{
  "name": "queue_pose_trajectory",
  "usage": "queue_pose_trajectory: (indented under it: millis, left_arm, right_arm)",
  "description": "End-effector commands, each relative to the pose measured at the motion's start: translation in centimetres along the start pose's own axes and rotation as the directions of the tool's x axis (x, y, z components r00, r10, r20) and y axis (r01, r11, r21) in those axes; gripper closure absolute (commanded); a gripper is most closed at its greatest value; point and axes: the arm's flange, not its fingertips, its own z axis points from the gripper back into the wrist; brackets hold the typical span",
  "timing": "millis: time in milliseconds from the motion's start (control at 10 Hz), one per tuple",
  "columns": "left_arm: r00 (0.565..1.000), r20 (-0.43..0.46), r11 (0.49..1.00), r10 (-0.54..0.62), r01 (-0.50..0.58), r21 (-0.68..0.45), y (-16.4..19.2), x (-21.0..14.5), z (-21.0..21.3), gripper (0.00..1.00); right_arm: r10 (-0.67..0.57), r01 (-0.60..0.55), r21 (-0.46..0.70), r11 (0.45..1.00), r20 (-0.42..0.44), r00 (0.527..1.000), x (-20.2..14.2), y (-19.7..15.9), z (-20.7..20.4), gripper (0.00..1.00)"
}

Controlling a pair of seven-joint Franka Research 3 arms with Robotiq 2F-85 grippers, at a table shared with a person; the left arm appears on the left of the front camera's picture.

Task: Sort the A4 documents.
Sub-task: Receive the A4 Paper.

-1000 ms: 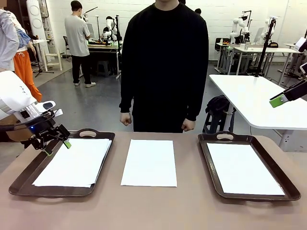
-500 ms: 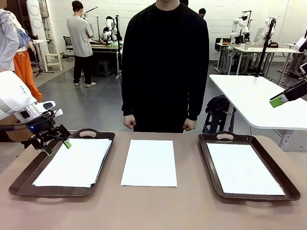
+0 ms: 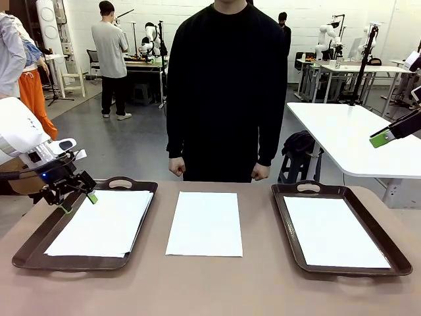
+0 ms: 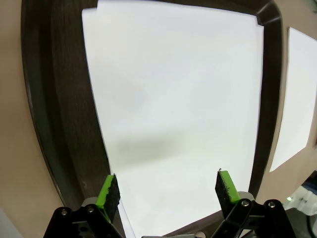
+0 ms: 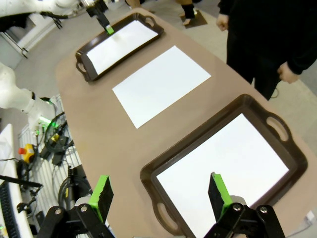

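Observation:
Three lots of white A4 documents lie in a row. One stack (image 3: pixel 102 224) fills the left brown tray (image 3: pixel 39 230), a single sheet (image 3: pixel 204 222) lies bare on the table's middle, and another sheet (image 3: pixel 332 230) rests in the right tray (image 3: pixel 286 224). My left gripper (image 3: pixel 79 203) hovers open over the left tray's far left corner; in the left wrist view its green pads (image 4: pixel 109 191) straddle the stack (image 4: pixel 173 114) with nothing between them. My right gripper (image 3: pixel 381 138) hangs high at the right, open (image 5: pixel 159 192) above the right tray's sheet (image 5: pixel 223 168).
A person in black stands at the table's far edge, fists (image 3: pixel 173 164) hanging at the sides. The brown tabletop (image 3: pixel 210 283) is bare in front of the trays. A white table (image 3: pixel 355 131) stands behind on the right.

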Motion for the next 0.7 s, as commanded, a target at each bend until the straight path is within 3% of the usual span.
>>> queue_pose_trajectory:
  millis: [0,300,600]
  left_arm:
    - [0.970,0.102,0.973,-0.219,0.209,0.099,-3.5,0.3,3.1,0.00]
    - [0.851,0.261,0.890,-0.455,0.440,0.117,-8.6,-1.1,8.3,0.00]
    - [0.667,0.406,0.767,-0.625,0.621,0.160,-12.6,-3.1,12.8,0.00]
  right_arm:
    - [0.004,-0.004,0.006,1.000,0.002,1.000,0.0,0.0,-0.1,0.00]
    - [0.004,-0.004,0.006,1.000,0.002,1.000,0.0,0.0,-0.1,0.00]
    - [0.004,-0.004,0.006,1.000,0.002,1.000,0.0,0.0,-0.1,0.00]
